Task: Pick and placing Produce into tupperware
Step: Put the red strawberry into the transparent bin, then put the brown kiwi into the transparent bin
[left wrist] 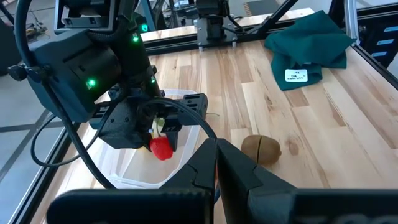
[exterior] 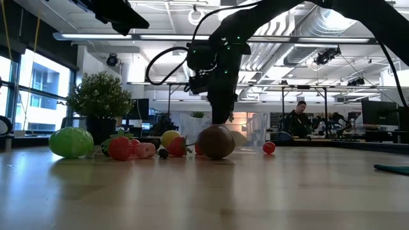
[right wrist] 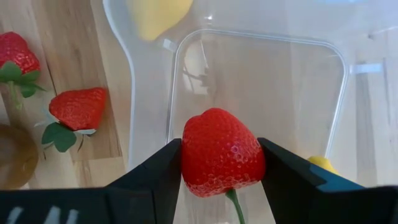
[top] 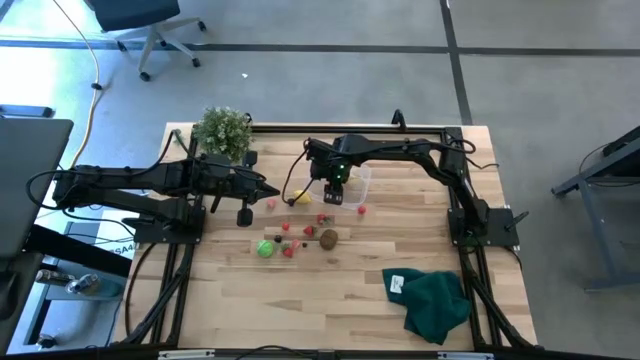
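Note:
My right gripper [right wrist: 221,163] is shut on a red toy strawberry [right wrist: 221,152] inside the clear tupperware [right wrist: 339,74], which stands at the table's far middle [top: 362,184]. The strawberry also shows under that gripper in the left wrist view [left wrist: 161,148]. More produce lies on the wood near the tub: a bright green piece [top: 265,248], a brown one [top: 328,238], small red ones [top: 300,232] and a yellow one [top: 300,198]. My left gripper [left wrist: 216,163] waits shut, raised at the table's left [top: 268,190]. My right gripper pinches the strawberry by its two opposite sides [right wrist: 186,155] between its two fingers. The fingers come from above and point steeply down. The strawberry is lowered into the tub's open top, and its green stem [right wrist: 233,202] shows at one end.
A leafy potted plant [top: 222,130] stands at the far left corner. A dark green cloth [top: 435,300] lies near the right front. In the low view the produce [exterior: 120,148] stands in a row before the tub, and a person [exterior: 299,118] sits far behind the table.

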